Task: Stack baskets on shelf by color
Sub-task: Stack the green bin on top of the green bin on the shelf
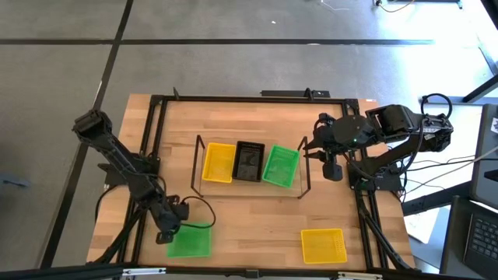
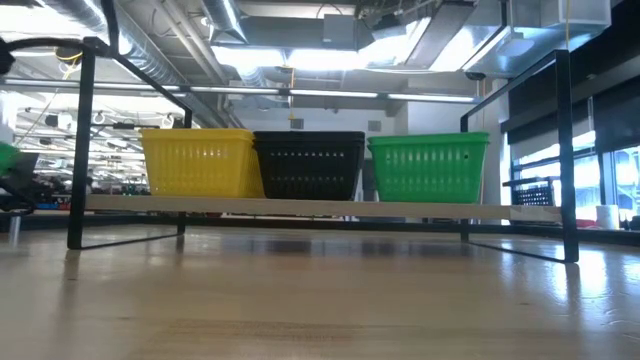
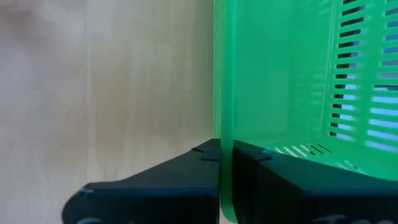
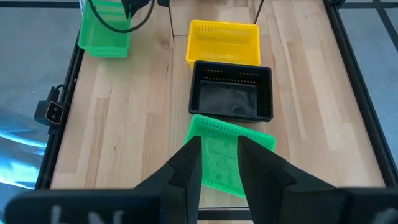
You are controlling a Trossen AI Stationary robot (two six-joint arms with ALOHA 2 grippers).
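Grey floor surrounds a light-wood table (image 1: 257, 222) edged by a black frame, and beyond it the low view shows a workshop with ceiling ducts and strip lights. At the table's middle stands the shelf (image 1: 249, 189), a pale board with black wire frames at its short ends. Three baskets sit on it in a row, touching or nearly so: a yellow basket (image 1: 218, 162) toward the left arm's side, a black basket (image 1: 249, 162) in the middle, and a green basket (image 1: 281, 166) toward the right arm's side, turned slightly askew to the others. Two more baskets lie on the table's near part, well apart from each other: a second green basket (image 1: 189, 240) by the left corner and a second yellow basket (image 1: 324, 245) toward the right. The left gripper (image 1: 167, 234) is down at the left rim of that loose green basket, and in the left wrist view its fingers (image 3: 186, 180) are clamped on the thin green wall, one on each side. The right gripper (image 1: 333, 169) hangs just beside the shelf's right end, close to the shelved green basket, its fingers (image 4: 186, 168) parted and holding nothing.
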